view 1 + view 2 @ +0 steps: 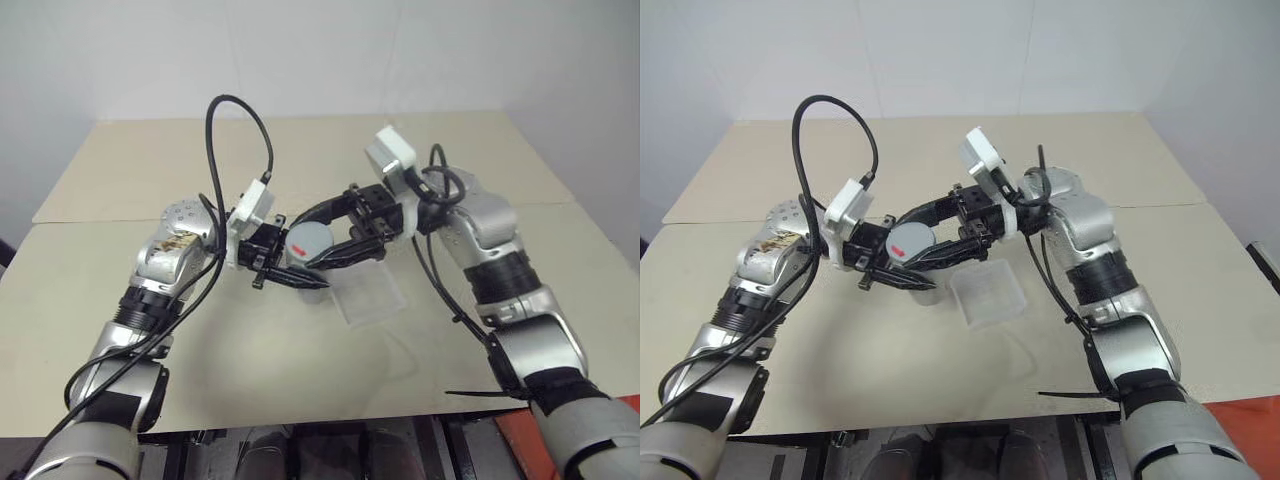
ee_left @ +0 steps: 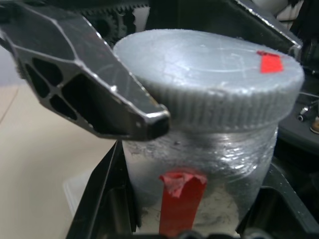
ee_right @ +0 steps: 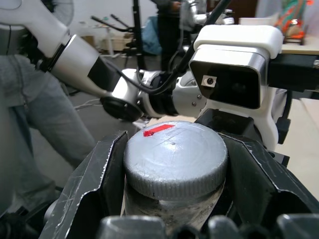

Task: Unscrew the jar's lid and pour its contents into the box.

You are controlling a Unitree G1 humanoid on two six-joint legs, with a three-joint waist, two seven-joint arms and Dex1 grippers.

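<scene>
- Head views: left gripper reaches in from the left, pointing right, fingers clamped on the jar body; jar held above the table, mid-table, well clear of every edge.
- Right gripper reaches in from the right, pointing left, wrist bent, jaws closed around the lid.
- Box lies on the table just beside and below the grippers, bare tabletop around it.
- Left wrist view: grey ribbed lid on the jar, red mark on top; red stripe down the jar; one right-gripper finger against the lid rim.
- Right wrist view: both fingers flank the lid; a person stands behind.
</scene>
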